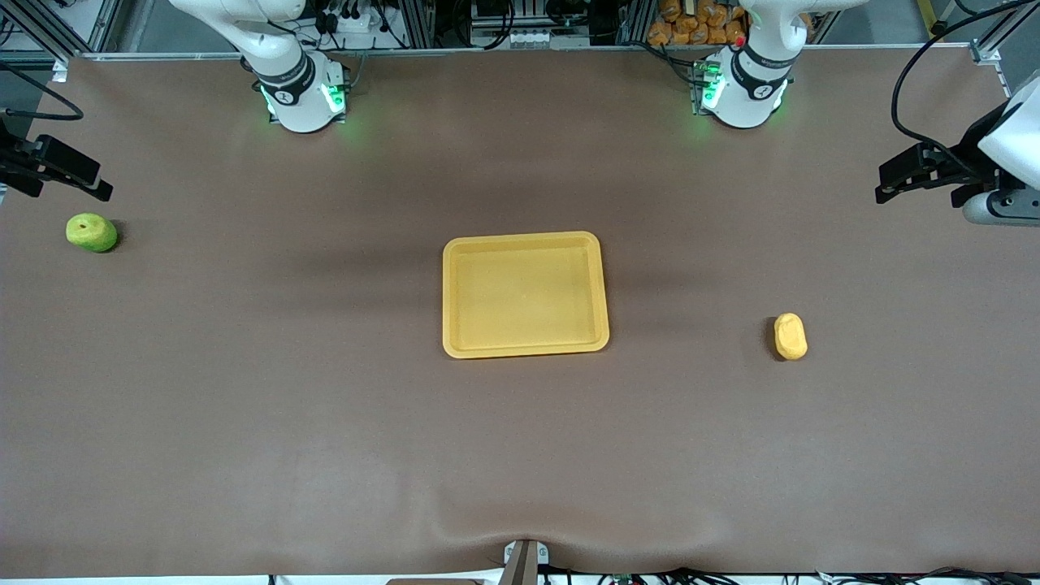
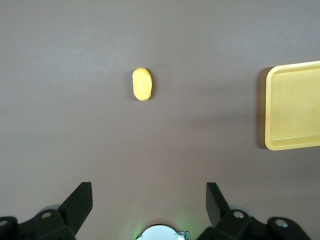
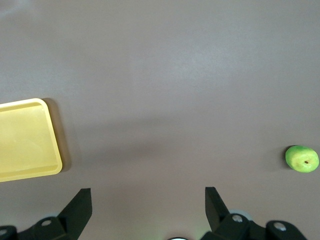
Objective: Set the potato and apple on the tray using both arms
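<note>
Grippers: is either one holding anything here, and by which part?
Nothing is held. The left gripper and right gripper are both open and empty; the potato and apple lie on the table.

**A robotics lab bench**

I'm looking at a lab setup: two white arm bases [image 1: 302, 97] with green lights bolted to a table [image 1: 325, 406] under a plain brown cover, aluminium framing [image 1: 65, 32] and tangled cables [image 1: 341, 20] along its edge.
</note>
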### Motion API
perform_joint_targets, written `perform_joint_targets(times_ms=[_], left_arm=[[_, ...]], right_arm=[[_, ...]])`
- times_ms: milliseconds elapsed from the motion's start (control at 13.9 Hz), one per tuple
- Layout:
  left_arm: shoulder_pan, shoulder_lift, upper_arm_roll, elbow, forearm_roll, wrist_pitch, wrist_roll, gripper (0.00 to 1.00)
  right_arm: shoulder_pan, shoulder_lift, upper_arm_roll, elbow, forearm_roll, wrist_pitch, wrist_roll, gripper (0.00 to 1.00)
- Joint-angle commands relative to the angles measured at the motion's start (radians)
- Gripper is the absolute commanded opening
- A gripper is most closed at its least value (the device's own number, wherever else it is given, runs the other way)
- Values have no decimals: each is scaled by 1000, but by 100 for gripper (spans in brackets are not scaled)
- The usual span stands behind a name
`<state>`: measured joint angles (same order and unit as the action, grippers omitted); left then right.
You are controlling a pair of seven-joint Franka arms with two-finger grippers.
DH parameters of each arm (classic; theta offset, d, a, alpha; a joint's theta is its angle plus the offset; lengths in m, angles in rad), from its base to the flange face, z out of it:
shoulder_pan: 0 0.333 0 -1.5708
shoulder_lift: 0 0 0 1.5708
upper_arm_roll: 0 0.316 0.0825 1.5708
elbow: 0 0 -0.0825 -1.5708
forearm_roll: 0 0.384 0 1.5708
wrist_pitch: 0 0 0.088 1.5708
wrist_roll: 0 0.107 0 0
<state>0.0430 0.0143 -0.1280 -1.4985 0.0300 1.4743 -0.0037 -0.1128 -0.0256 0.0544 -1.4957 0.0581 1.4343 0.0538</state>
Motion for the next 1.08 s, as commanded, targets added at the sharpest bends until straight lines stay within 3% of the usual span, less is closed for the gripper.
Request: perform_joint_targets(times_ms=[0, 791, 1007], left_arm=[[9, 6, -5, 11, 2, -9, 7, 100], [9, 10, -5, 15, 14, -9, -4, 100], [12, 50, -4, 21, 13, -9, -4, 100]], right_arm=[[-2, -20, 4, -9, -14, 3, -8, 100], [-5, -4, 4, -9, -40, 0, -8, 100], [-14, 27, -2, -5, -44, 2, -8, 100]])
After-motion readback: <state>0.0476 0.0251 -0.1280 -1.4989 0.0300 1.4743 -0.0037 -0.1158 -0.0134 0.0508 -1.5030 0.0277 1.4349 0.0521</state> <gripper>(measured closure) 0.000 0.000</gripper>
